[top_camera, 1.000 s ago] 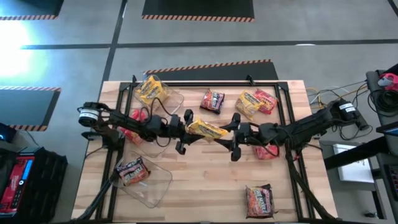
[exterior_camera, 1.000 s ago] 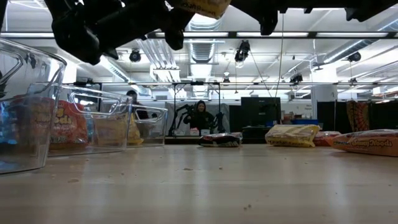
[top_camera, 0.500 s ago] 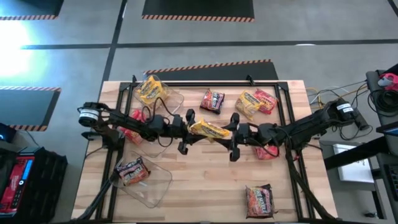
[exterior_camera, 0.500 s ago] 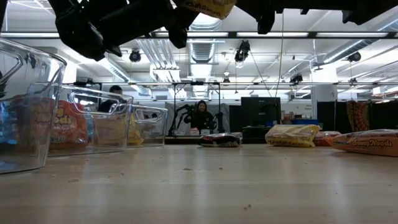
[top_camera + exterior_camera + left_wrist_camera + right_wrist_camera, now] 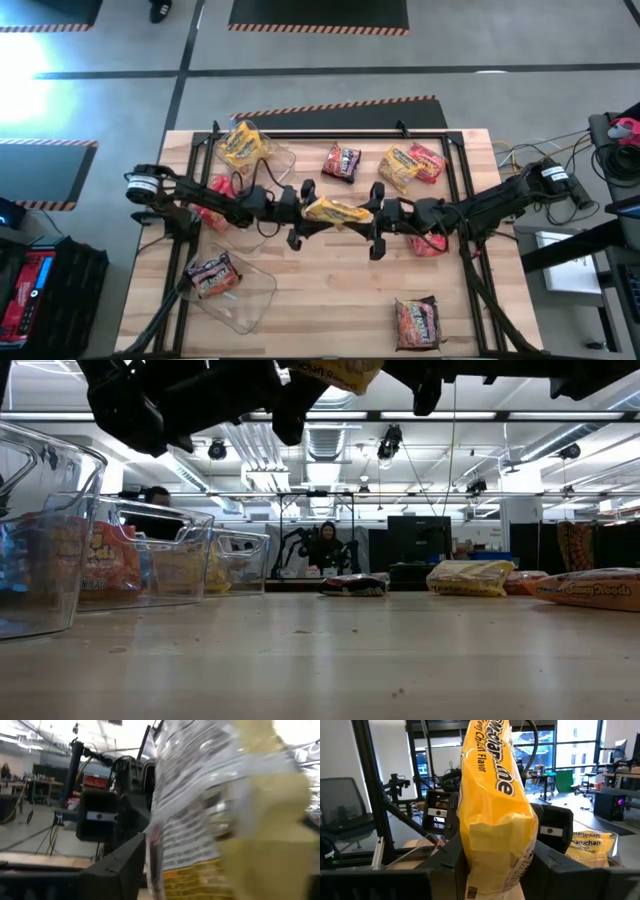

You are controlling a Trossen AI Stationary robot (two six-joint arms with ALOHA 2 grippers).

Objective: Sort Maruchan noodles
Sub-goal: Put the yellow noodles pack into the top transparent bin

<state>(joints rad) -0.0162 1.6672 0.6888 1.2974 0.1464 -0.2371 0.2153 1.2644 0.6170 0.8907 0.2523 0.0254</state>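
A yellow noodle packet [image 5: 335,211] hangs in the air over the table's middle, between my two grippers. My right gripper [image 5: 377,217] comes from the table's right and is shut on the packet's right end. My left gripper [image 5: 300,213] comes from the left and is open, with its fingers on either side of the packet's left end. The right wrist view shows the packet's yellow front [image 5: 495,810]. The left wrist view shows its printed back [image 5: 210,820], blurred. The low view catches only its lower edge [image 5: 335,372] at the top. My right gripper pinches the packet's right end [image 5: 492,870] between its two fingers, one on each long side. The fingers [image 5: 445,862] come level from the table's right and point along the packet. The packet is lifted clear, about level. My left gripper: whether a finger [image 5: 117,870] touches the packet, I cannot tell.
Three clear bins stand at the left: one with a yellow packet [image 5: 245,148], one with a red packet [image 5: 215,190] under my left arm, one with a dark packet [image 5: 225,285]. Loose packets lie at the far middle [image 5: 342,161], far right [image 5: 410,164], under my right arm [image 5: 428,243] and near right [image 5: 418,320].
Both arms have stayed in place over the table's middle. The yellow packet has settled from a slant to about level and shifted slightly toward my right gripper, whose fingers have closed in on its right end. My left gripper's fingers have spread apart.
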